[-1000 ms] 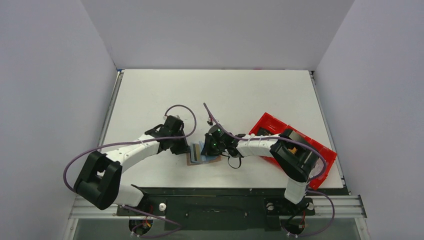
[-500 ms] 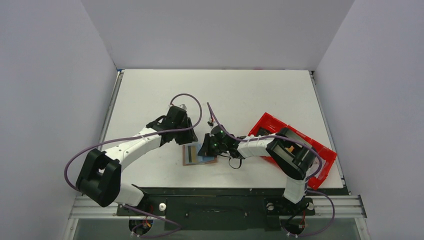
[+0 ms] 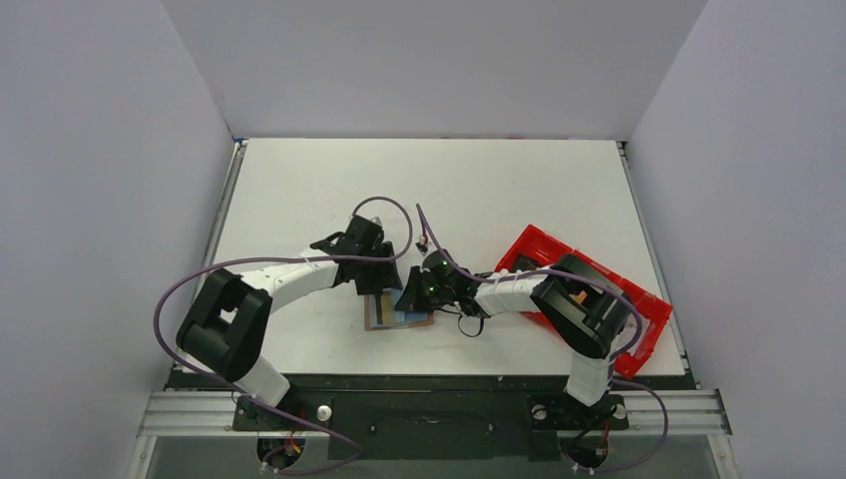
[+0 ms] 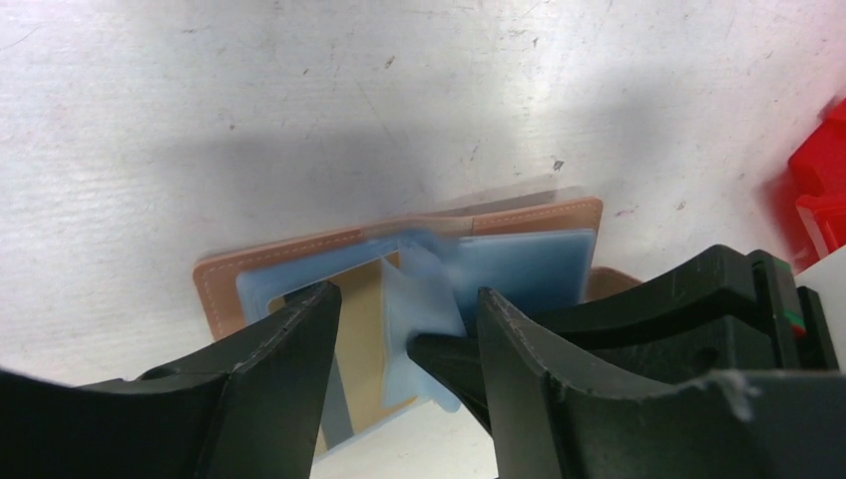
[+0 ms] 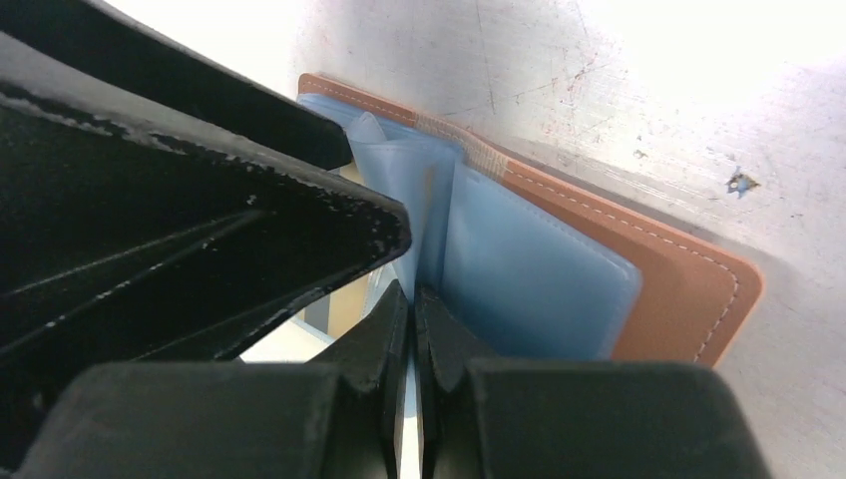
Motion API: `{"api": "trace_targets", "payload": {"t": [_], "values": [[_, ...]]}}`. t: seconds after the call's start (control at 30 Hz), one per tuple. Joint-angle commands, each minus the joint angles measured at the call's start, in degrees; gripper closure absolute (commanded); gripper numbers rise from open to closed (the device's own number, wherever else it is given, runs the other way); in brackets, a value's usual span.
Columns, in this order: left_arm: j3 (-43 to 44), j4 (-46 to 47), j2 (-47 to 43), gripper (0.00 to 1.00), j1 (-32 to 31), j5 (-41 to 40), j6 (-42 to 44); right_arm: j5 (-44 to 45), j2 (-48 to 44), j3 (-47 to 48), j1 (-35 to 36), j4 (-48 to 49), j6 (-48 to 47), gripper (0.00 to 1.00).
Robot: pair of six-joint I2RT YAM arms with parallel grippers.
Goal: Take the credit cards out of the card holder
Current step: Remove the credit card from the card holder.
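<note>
card holder [image 3: 399, 313] lies spread open on the white table [image 3: 499, 190], near the front edge between the two arms, with its brown leather down, its light blue inner panels up, and the red tray [image 3: 521, 251] off to its right. left gripper [image 3: 382, 279] hangs just over the holder's far side, its fingers spread wide with nothing held between them. right gripper [image 3: 409, 296] sits low at the holder's right side with its fingers pressed together at the centre fold, and it seems to pinch one thin blue flap, though blur there leaves that unsure.
</note>
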Motion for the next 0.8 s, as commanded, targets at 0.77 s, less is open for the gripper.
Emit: {"api": "trace_targets", "payload": {"t": [0.77], "values": [[-1.43, 9.98, 2.05, 0.84, 0.26, 4.70, -1.42, 6.22, -9.40, 4.39, 0.74, -13.45, -4.75, 0.72]]}}
